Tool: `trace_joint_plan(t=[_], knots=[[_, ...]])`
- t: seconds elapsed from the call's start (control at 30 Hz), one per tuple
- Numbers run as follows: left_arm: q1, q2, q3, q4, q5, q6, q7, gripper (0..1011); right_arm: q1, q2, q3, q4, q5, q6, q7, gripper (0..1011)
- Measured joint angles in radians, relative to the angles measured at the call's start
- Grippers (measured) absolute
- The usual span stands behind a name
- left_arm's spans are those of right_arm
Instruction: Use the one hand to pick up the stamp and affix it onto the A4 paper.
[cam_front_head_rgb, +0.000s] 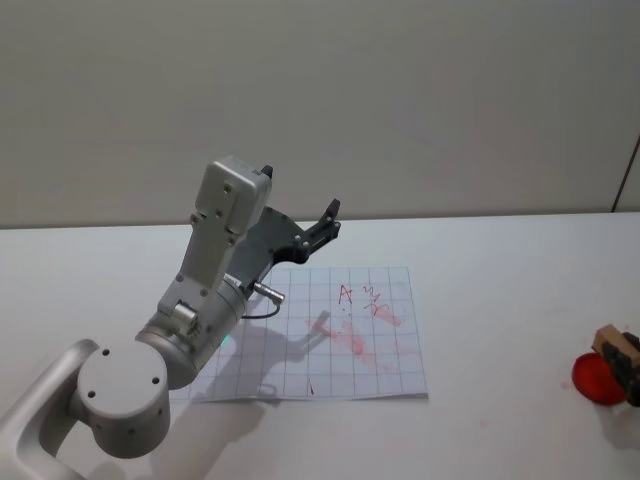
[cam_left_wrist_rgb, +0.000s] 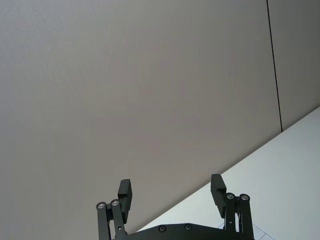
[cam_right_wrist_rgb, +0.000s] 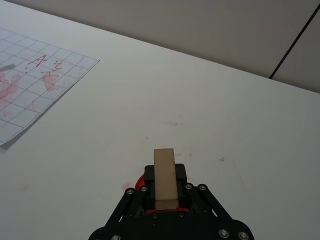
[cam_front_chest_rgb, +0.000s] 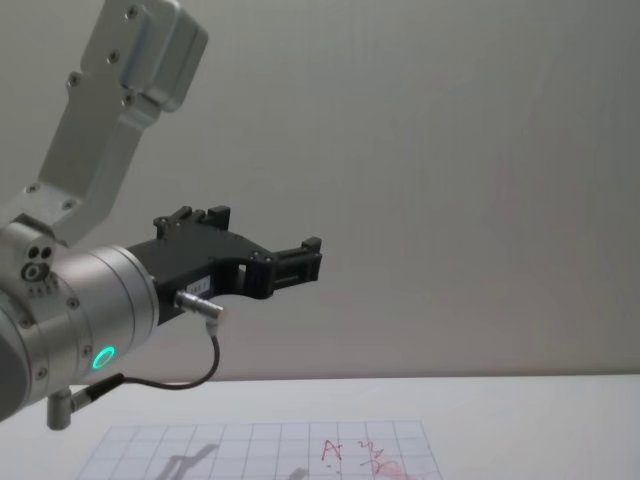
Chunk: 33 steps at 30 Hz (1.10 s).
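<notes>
gripping the stamp (cam_right_wrist_rgb: 164, 177), right gripper (cam_right_wrist_rgb: 165, 197) jaws closed on it, left gripper (cam_left_wrist_rgb: 172, 192) jaws spread wide, empty

You've got the stamp (cam_right_wrist_rgb: 164, 177) looking like plain matt wood, pale tan and smooth, clamped in the right gripper (cam_right_wrist_rgb: 165, 186), whose black links look like matt plastic with small shiny screws. The A4 paper (cam_front_head_rgb: 330, 340) is thin matt paper, grid-printed. The table (cam_right_wrist_rgb: 210, 115) reads smooth and matt. The left gripper (cam_front_chest_rgb: 290, 262) is matt black too, on a satin silvery metal-looking wrist (cam_front_chest_rgb: 90, 320).
</notes>
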Motion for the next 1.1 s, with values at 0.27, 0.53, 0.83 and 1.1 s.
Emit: trace_joint_plan(t=[0.27, 0.53, 0.83, 1.1], knots=[[0.000, 0.000, 0.000, 0.000, 0.000, 0.000, 0.000, 1001, 0.041, -0.020, -0.019, 0.028, -0.030, 0.035, 0.033, 217], [0.000, 0.000, 0.000, 0.000, 0.000, 0.000, 0.000, 1001, 0.065, -0.033, -0.030, 0.046, -0.047, 0.055, 0.053, 217], [0.000, 0.000, 0.000, 0.000, 0.000, 0.000, 0.000, 1001, 0.081, -0.041, -0.038, 0.058, -0.059, 0.068, 0.066, 361], [0.000, 0.000, 0.000, 0.000, 0.000, 0.000, 0.000, 1001, 0.088, -0.045, -0.041, 0.062, -0.063, 0.073, 0.071, 623]])
